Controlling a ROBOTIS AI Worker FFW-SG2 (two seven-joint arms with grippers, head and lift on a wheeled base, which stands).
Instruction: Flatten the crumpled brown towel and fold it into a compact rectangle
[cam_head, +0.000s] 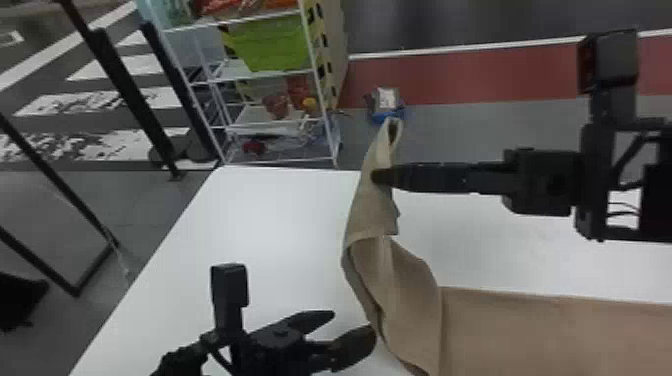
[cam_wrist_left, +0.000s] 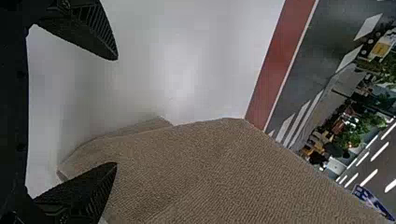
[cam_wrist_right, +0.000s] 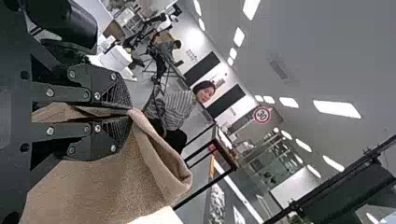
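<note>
Brown towel (cam_head: 505, 330) half sorted tbh: right part lying pretty flat on white table (cam_head: 250, 225), left end hoisted up, kinda twisted. Right gripper (cam_head: 382, 177) pinching that raised end, fingers clamped. Left gripper (cam_head: 354, 325) wide open, right by towel's lower left edge, can't tell if touching. White rack (cam_head: 274, 161) past table, green bin (cam_head: 275, 45) on it.

Looks forward and down from the head over the white table (cam_head: 260, 220); from the left wrist, turned sideways, looks close across the brown towel (cam_head: 550, 330), sharing both with the head view; from the right wrist, also sideways, looks close past the towel into the room (cam_wrist_right: 299, 70).
</note>
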